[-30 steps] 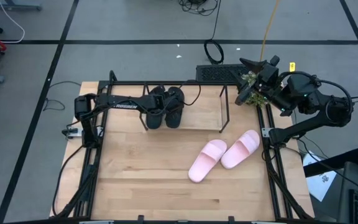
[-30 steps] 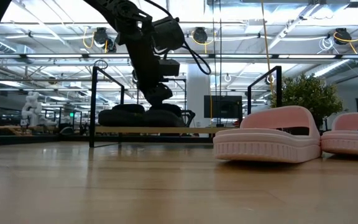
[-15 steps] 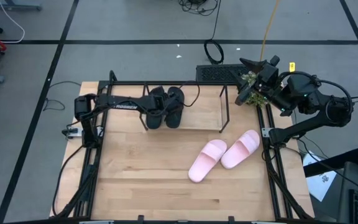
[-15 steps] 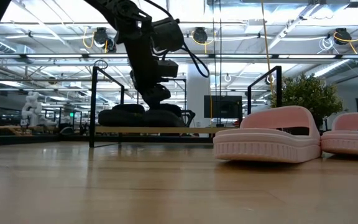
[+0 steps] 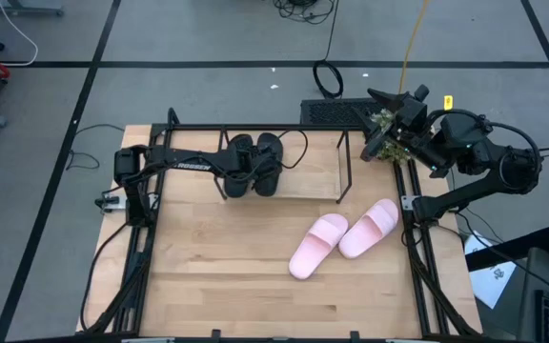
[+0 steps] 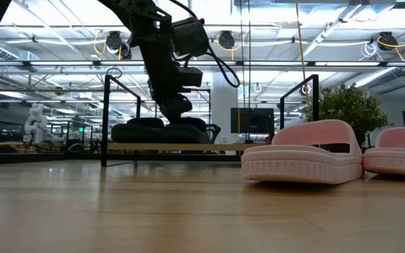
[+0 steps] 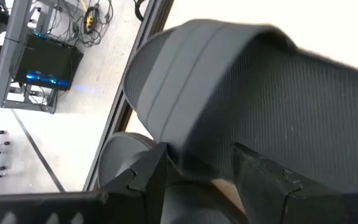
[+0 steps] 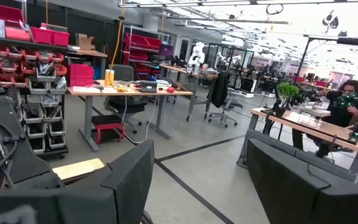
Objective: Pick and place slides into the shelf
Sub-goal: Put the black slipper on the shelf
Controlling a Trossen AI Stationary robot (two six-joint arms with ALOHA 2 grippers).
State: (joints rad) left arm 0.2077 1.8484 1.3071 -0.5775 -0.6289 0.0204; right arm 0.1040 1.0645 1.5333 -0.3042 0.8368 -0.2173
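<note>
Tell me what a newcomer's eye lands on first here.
The two pale pink slide sandals lie side by side on the bare wooden tabletop, right of centre. On the low black-rod shelf at the table's far edge, the left gripper is at the two matte black slides. The right gripper hangs beyond the table's far right corner.

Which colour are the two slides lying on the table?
Pale pink, clearest in the high view.

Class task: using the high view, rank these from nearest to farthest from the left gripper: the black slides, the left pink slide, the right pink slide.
1. Black slides, on the shelf, right at the left gripper.
2. Left pink slide, mid-table.
3. Right pink slide, beside it, toward the table's right edge.
</note>
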